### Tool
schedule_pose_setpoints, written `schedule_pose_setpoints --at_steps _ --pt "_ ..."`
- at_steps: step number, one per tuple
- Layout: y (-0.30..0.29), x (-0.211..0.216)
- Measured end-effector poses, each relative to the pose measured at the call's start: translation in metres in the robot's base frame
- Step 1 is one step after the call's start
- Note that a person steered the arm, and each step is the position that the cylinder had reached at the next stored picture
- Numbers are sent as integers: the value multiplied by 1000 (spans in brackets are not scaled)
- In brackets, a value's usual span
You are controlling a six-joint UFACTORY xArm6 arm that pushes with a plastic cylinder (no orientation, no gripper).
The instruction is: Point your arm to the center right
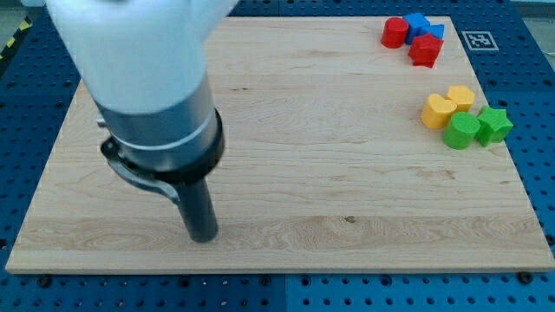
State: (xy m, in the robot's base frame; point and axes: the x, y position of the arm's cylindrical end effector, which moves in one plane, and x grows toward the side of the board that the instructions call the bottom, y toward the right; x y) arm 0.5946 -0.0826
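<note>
My tip (203, 236) (plain rod, no jaws) is sitting bottom-left w/ blocks far right, so overshooting risks knocking green cylinder (460, 131) & yellow heart (438, 111).

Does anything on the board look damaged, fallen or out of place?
Nothing stands out. My tip rests at the board's lower left, far from the blocks, which sit upright in two tidy clusters at the view's right.

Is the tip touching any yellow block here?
Apart. The camera view shows my tip at the board's lower left, with bare wood between it and the yellow blocks at the right.
</note>
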Motion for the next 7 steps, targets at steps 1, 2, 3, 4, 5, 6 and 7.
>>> schedule_pose_setpoints --at_steps 1,2,3,4,5,6,7 --pt "60 5" --pt "147 5" --pt "246 5" --pt "343 5" --pt "426 -12" --pt "428 -21" --pt "427 -44"
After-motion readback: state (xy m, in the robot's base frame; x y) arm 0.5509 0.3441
